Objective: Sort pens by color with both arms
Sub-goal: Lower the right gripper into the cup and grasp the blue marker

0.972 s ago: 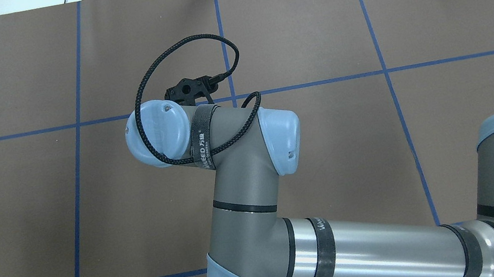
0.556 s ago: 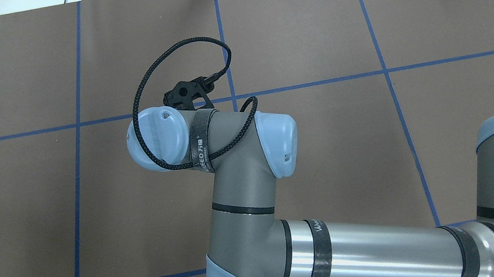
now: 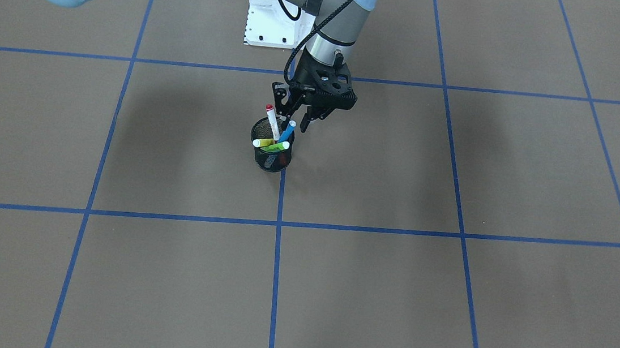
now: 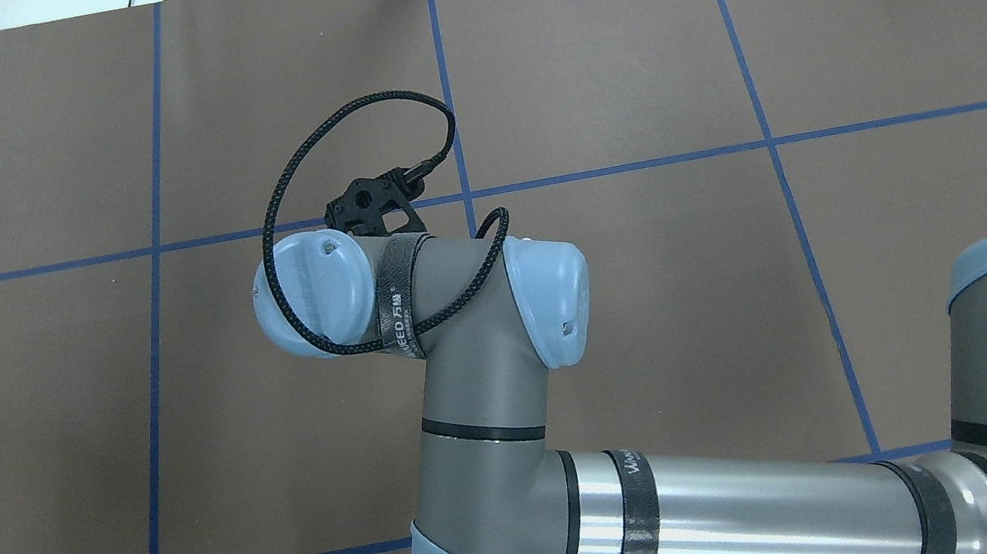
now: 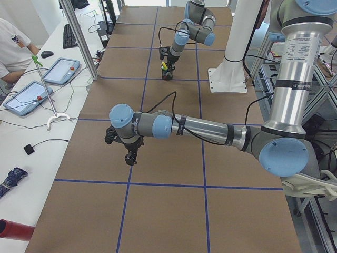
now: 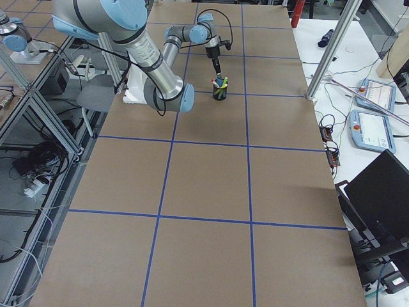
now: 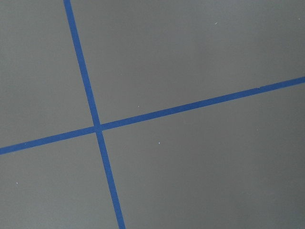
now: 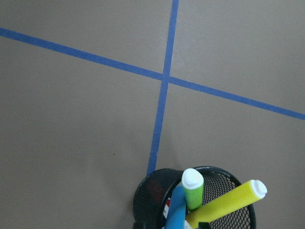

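Four pens stand in a black mesh cup [image 3: 270,160] at the table's middle: a white pen with a red cap [image 3: 272,119], a blue one [image 3: 288,132], a yellow one [image 3: 263,143] and a green one [image 3: 278,146]. My right gripper [image 3: 296,120] is closing just above the cup, its fingers on either side of the blue pen's top. The right wrist view shows the green pen [image 8: 192,188], the yellow pen [image 8: 228,200] and the blue pen [image 8: 176,210] in the cup [image 8: 143,191]. My left gripper [image 5: 129,157] hovers over bare table far off; I cannot tell its state.
Brown table cover with blue tape grid lines. The white pedestal base [image 3: 270,22] stands behind the cup. A person sits at a side desk [image 5: 31,89] with tablets beyond the table's far edge. An aluminium post [image 6: 323,57] rises at that edge.
In the overhead view the right arm's wrist has shifted slightly left and back toward the robot's base. Its cable loop moved with it.
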